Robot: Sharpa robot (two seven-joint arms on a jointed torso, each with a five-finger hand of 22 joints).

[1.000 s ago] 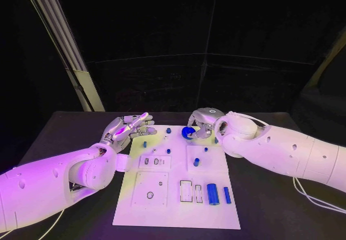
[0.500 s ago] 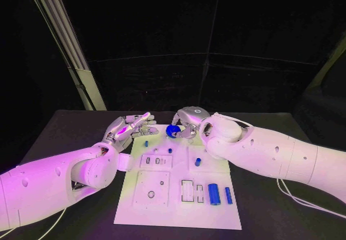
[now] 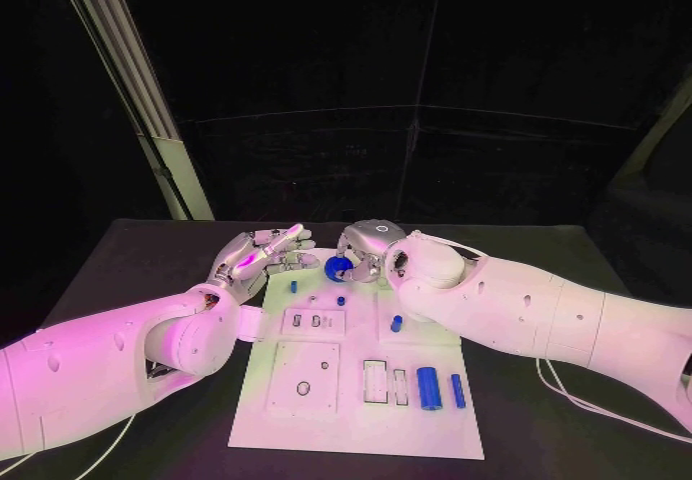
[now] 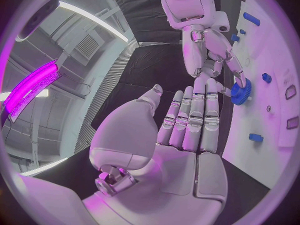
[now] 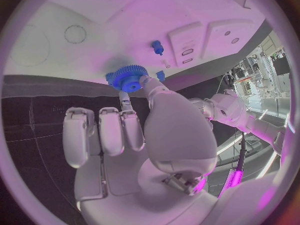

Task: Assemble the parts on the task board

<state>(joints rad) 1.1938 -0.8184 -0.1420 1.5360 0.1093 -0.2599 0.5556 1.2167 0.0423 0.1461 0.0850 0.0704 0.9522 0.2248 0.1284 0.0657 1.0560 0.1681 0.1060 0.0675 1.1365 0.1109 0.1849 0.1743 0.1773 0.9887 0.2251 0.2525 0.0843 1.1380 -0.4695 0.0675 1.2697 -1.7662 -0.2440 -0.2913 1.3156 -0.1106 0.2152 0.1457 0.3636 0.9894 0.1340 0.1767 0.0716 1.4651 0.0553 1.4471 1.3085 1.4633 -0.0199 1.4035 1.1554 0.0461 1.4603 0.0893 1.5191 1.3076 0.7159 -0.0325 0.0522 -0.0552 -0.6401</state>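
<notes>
Blue gear (image 3: 339,267) pinched by right hand (image 3: 364,250) fingers, partly hidden; left hand (image 3: 260,255) fingers apart, empty.

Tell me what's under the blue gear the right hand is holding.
The blue gear, pinched by the right hand, sits over the far end of the white task board. A small blue peg stands nearby. The gear covers whatever lies directly beneath it.

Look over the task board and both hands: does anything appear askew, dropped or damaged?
Nothing stands out. The right hand holds a blue gear at the task board's far edge, the left hand is open beside it, and the blue parts lie neatly on the board.
</notes>
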